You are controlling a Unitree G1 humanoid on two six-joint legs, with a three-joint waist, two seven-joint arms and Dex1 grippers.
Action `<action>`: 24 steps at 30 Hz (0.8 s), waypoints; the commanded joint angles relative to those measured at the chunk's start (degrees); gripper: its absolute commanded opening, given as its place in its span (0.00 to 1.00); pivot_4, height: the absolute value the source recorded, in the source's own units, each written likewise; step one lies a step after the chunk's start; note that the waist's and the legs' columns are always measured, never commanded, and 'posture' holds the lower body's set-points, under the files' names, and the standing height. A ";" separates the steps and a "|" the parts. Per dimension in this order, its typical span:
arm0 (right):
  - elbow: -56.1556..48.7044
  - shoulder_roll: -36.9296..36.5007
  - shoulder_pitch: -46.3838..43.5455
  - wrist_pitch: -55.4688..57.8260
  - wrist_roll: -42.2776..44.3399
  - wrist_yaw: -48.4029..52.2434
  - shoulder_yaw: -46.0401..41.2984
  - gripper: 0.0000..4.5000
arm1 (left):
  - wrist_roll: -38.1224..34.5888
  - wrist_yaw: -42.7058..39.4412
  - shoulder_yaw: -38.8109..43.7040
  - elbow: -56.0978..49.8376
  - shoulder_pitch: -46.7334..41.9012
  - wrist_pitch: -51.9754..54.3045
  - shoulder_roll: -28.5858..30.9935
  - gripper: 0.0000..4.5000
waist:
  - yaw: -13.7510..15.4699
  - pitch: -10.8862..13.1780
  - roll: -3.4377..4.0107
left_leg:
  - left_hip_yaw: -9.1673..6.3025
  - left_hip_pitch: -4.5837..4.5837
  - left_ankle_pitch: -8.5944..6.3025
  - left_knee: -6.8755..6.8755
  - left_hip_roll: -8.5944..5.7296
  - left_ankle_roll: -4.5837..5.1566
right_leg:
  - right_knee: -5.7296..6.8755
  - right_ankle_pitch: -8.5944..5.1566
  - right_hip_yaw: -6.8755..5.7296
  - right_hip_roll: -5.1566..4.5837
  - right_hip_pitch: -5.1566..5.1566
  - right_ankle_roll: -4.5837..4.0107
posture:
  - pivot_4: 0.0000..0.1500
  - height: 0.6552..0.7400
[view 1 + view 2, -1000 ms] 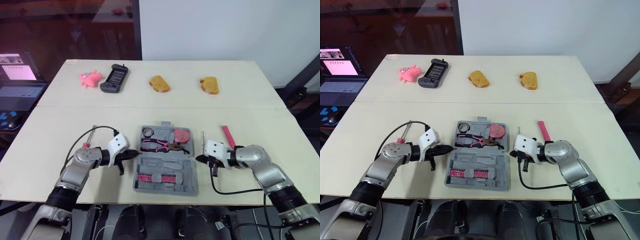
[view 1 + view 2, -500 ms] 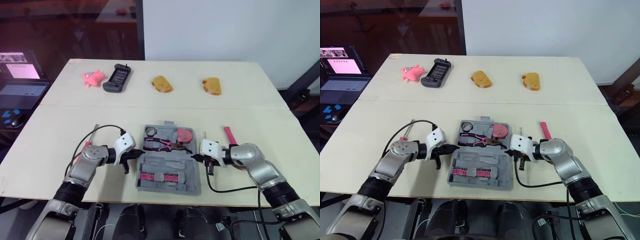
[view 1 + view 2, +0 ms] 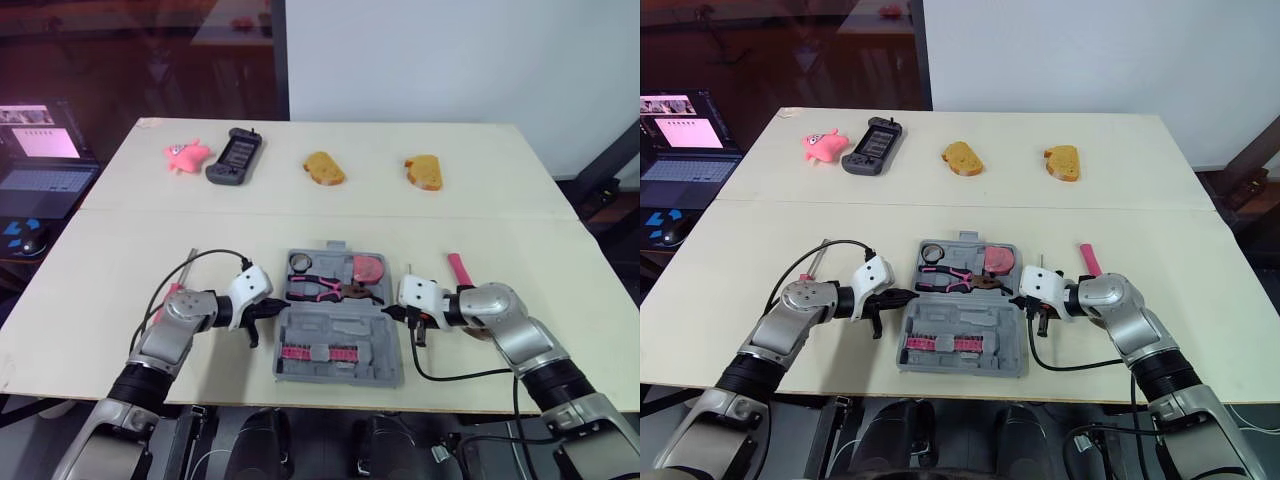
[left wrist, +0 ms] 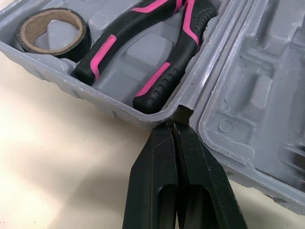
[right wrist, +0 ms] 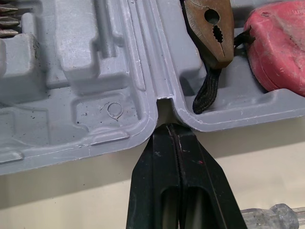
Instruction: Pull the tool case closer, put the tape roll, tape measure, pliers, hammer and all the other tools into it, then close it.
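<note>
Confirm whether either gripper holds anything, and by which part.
Nothing is held. The left gripper and right gripper are shut and empty, tips at opposite ends of the tool case hinge line.

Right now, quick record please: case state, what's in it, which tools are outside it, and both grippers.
case: tool case open, lying flat
in case: tape roll, pliers, red tape measure, pink bit row
outside case: pink stick-shaped tool on the right; clear-handled screwdriver by the right gripper; slim pink-handled tool on the left
left gripper: shut, tips at the case's left hinge notch
right gripper: shut, tips at the right hinge notch
</note>
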 commanded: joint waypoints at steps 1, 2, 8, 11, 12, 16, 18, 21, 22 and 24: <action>-0.71 0.13 0.14 -1.00 -0.20 -0.60 -0.03 0.00 | -0.62 -0.54 -0.82 -2.37 0.58 0.01 -0.29 0.01 | -0.01 0.00 0.00 | 0.00 0.00 0.00 0.00 0.00 0.00 | 0.00 0.00 0.00 0.00 0.00 0.00 | 1.00 0.75; -0.33 -0.49 0.31 -1.28 -0.14 -0.64 -0.57 0.00 | -0.78 -0.52 -0.26 -2.47 0.77 0.21 0.29 0.01 | 0.00 0.00 0.00 | 0.00 0.00 0.00 0.00 0.00 0.00 | 0.00 0.00 0.00 0.00 0.00 0.00 | 1.00 0.75; 0.29 -4.11 1.83 -3.36 1.63 0.04 -3.74 0.00 | -1.23 -0.65 2.68 -2.49 1.74 0.15 4.14 0.01 | -0.03 0.00 0.00 | 0.02 0.00 0.01 -0.01 0.00 -0.02 | -0.01 0.00 0.00 0.00 -0.02 0.00 | 1.00 0.75; -1.05 -5.34 2.28 -3.85 4.38 1.28 -5.86 0.00 | -2.29 -0.68 4.22 -2.80 1.99 0.09 6.09 0.01 | -0.08 0.01 -0.01 | 0.01 0.00 0.00 -0.01 0.01 0.00 | 0.00 0.00 0.00 0.00 -0.03 0.00 | 1.00 0.75; -1.87 -5.67 2.38 -3.56 5.51 1.83 -6.77 0.00 | -2.78 -0.87 4.76 -3.14 2.14 0.10 6.69 0.01 | -0.12 0.01 -0.01 | 0.00 0.00 -0.01 -0.01 0.02 0.01 | 0.00 0.00 0.00 0.01 -0.04 0.00 | 1.00 0.75; -5.60 -7.33 3.40 -1.01 10.92 4.09 -11.40 0.00 | -5.18 -1.93 7.44 -4.88 2.83 0.47 8.54 0.01 | -0.53 0.01 0.00 | 0.01 0.00 -0.01 -0.03 0.03 0.01 | 0.00 0.00 0.00 0.01 -0.05 -0.01 | 1.00 0.75; -7.50 -9.81 4.63 0.17 13.22 5.80 -14.10 0.00 | -6.89 -3.37 9.15 -6.24 3.69 0.37 10.15 0.01 | -0.64 0.01 0.00 | 0.00 -0.03 0.00 -0.04 0.03 0.00 | -0.01 0.00 0.00 0.00 -0.05 0.00 | 1.00 0.75; -9.70 -13.57 6.96 3.11 16.48 7.79 -17.91 0.00 | -9.80 -5.75 11.72 -8.79 5.04 0.74 13.04 0.01 | -0.72 0.02 0.00 | 0.00 -0.04 -0.01 -0.03 0.04 0.01 | -0.02 -0.01 0.00 -0.02 -0.05 0.00 | 1.00 0.75; -10.21 -14.53 7.74 3.76 17.36 8.15 -18.92 0.00 | -10.92 -6.39 12.72 -9.61 5.33 1.19 13.89 0.01 | -0.77 0.02 0.00 | 0.00 -0.04 -0.02 -0.04 0.05 0.03 | -0.02 -0.01 0.00 -0.02 -0.06 0.00 | 1.00 0.75; -11.06 -16.41 10.30 4.64 19.23 8.90 -21.85 0.00 | -13.56 -8.33 15.72 -11.02 6.27 1.65 16.27 0.01 | -0.87 0.02 0.00 | -0.02 -0.03 -0.03 -0.06 0.08 0.03 | -0.02 -0.01 0.00 -0.02 -0.07 -0.01 | 1.00 0.75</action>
